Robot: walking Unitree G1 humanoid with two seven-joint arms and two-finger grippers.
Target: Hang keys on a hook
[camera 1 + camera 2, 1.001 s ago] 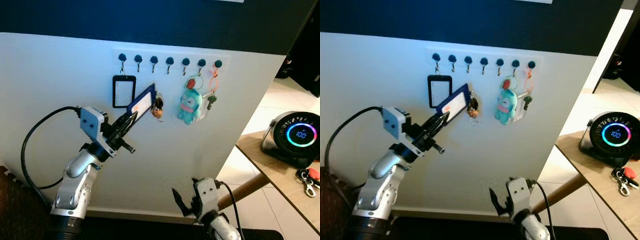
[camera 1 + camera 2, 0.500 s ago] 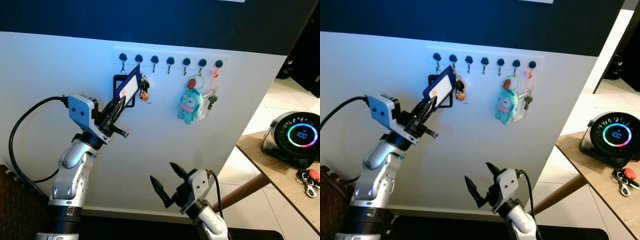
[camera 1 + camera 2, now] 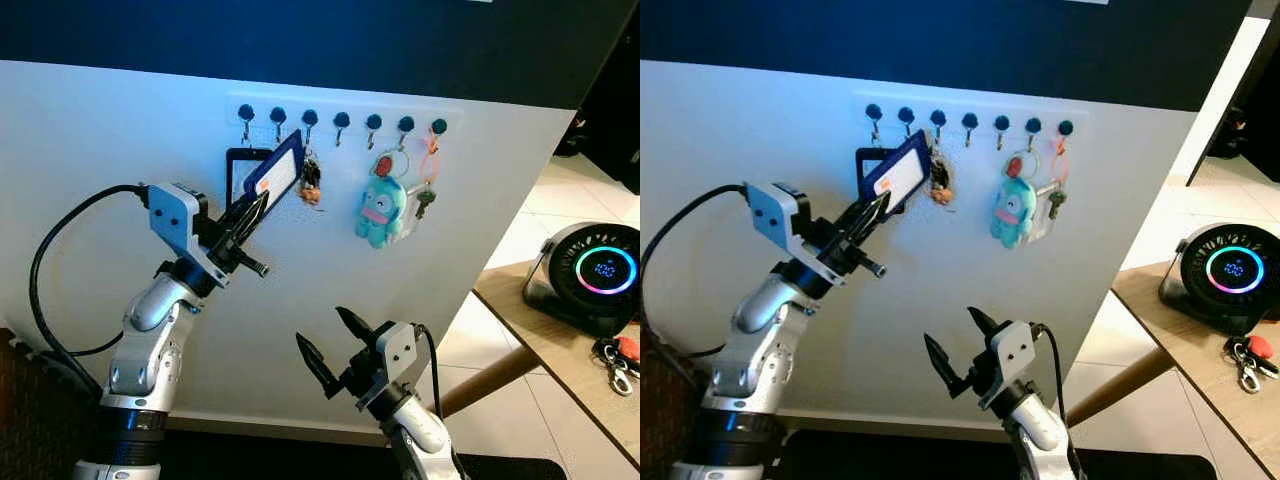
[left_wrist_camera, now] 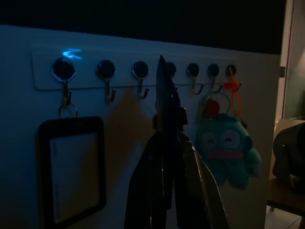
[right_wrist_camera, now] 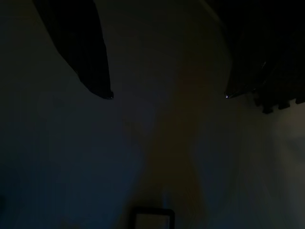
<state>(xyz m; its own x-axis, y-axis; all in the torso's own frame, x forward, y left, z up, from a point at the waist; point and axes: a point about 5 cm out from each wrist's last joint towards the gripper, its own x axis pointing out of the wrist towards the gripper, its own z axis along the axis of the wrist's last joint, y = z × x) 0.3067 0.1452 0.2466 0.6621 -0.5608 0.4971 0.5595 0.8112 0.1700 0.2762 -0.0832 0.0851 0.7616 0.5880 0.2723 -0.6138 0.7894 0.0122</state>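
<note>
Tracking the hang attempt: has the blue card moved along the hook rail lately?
Yes. The blue card swung left to the first hooks, now back right under the third.

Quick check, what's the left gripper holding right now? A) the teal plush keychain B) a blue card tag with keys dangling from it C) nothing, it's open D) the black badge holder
B: the left gripper is shut on the blue card tag, held up near the hook rail with keys dangling from it; the teal plush keychain and the black badge holder hang on their own hooks.
</note>
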